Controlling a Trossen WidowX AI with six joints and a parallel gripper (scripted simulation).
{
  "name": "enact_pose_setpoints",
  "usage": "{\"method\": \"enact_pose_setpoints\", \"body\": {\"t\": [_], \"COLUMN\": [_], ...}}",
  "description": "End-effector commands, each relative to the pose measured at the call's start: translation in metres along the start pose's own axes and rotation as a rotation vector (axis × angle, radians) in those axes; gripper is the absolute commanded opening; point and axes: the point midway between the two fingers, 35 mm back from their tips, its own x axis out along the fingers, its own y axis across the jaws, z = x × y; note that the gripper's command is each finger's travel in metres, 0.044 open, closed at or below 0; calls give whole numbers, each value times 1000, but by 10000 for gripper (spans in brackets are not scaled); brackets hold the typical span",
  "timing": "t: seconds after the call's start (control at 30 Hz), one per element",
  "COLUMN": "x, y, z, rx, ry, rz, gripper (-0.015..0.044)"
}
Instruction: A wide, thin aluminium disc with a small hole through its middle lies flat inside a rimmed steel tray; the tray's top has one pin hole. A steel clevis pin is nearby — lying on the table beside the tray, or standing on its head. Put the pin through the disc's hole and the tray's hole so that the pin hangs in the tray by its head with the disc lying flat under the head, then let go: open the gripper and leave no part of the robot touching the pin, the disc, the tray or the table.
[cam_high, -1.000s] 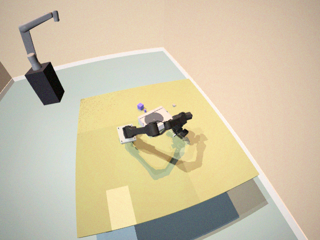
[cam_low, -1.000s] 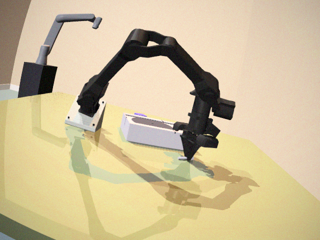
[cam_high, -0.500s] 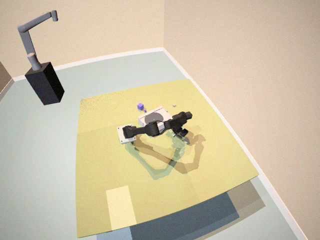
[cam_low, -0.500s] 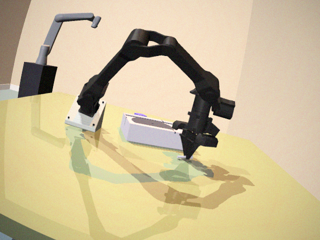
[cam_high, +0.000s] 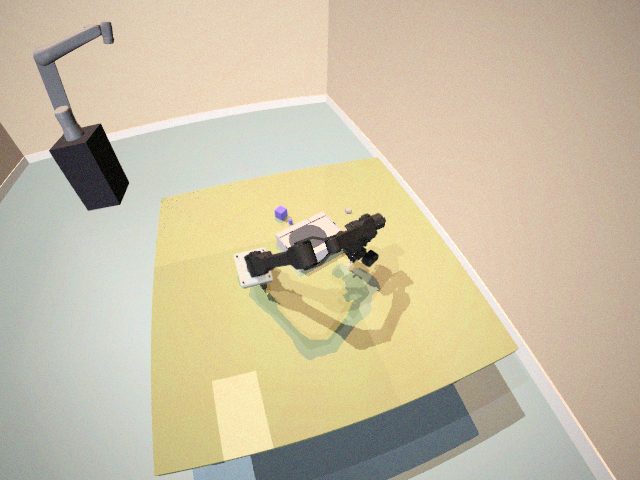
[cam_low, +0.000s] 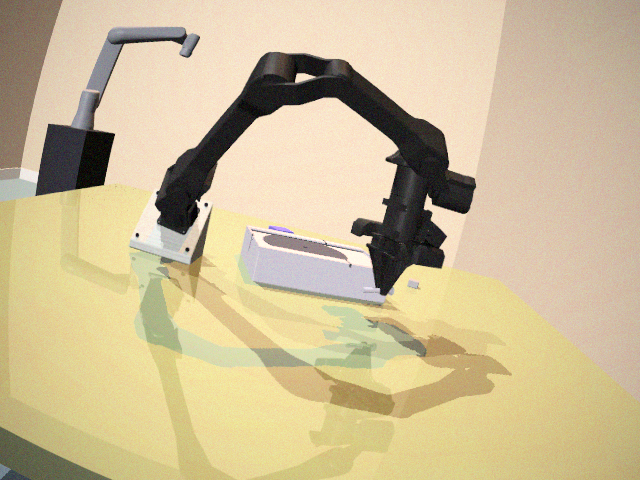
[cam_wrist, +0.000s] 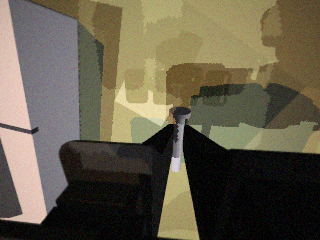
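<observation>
My gripper (cam_low: 383, 292) (cam_wrist: 178, 129) is shut on the steel clevis pin (cam_low: 370, 290) (cam_wrist: 177, 145), a little above the table beside the tray's near right end. The pin is roughly level, held crosswise, with its head and the pale tip of its shank showing on either side of the fingers. The rimmed steel tray (cam_high: 325, 221) (cam_low: 310, 276) (cam_wrist: 45, 75) stands on the table. The dark grey disc (cam_high: 305, 235) (cam_low: 286, 242) lies in its top, its small hole showing in the exterior view. The tray's own hole cannot be made out. The arm covers part of the tray in the top view.
A purple cube (cam_high: 280, 212) (cam_low: 280, 229) and a smaller purple piece (cam_high: 290, 221) are behind the tray. A small pale block (cam_high: 348, 210) (cam_low: 413, 283) lies beyond the gripper. A grey arm (cam_high: 72, 46) (cam_low: 147, 35) on a black pedestal stands off the table.
</observation>
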Motion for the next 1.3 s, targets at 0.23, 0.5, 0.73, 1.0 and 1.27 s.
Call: {"method": "enact_pose_setpoints", "body": {"t": [0.23, 0.5, 0.73, 1.0, 1.27], "x": [-26, -22, -24, -25, -27], "y": [-1, 0, 1, 2, 3], "z": [1, 1, 1, 1, 1], "rx": [11, -187, -429, -704, -980], "ry": [-11, -6, -6, -7, -7], "rz": [3, -1, -1, -1, -2], "gripper": [0, 0, 0, 0, 0]}}
